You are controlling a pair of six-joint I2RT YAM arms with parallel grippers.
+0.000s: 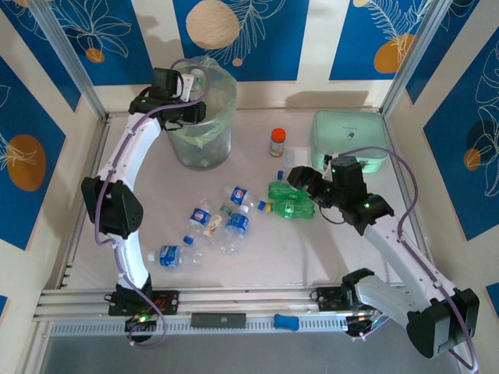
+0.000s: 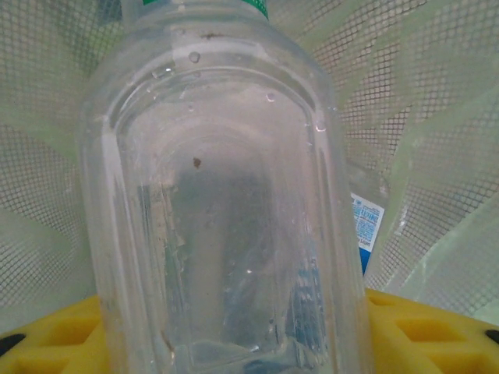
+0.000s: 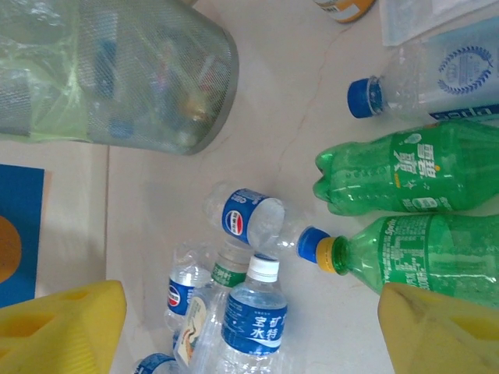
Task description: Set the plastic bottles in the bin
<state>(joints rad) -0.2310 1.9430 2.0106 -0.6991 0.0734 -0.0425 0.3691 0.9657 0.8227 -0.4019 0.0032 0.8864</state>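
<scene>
The left gripper (image 1: 181, 100), over the bin (image 1: 204, 152), releases a clear bottle (image 2: 226, 218), green cap pointing away from the wrist. The bin contains a blue-labelled bottle (image 2: 366, 226). Loose bottles (image 1: 210, 222) lie on the desk (image 1: 265, 257). The right gripper (image 1: 310, 188) hangs released over two green bottles (image 1: 290, 201), long axes left-right, one cap left, the other's base left.

Left arm (image 1: 129, 164): rises from its base at the near edge, elbow folded out to the left, white forearm sweeping far and right.
Left end effector (image 1: 185, 100): points down, left yellow fingers (image 2: 54, 339) opening around a clear bottle (image 2: 218, 202).
Right arm (image 1: 405, 265): elbow low at near right, forearm running far and left.
Right end effector (image 1: 306, 191): jaws spread wide, right yellow fingers (image 3: 66, 327) well apart, empty.
</scene>
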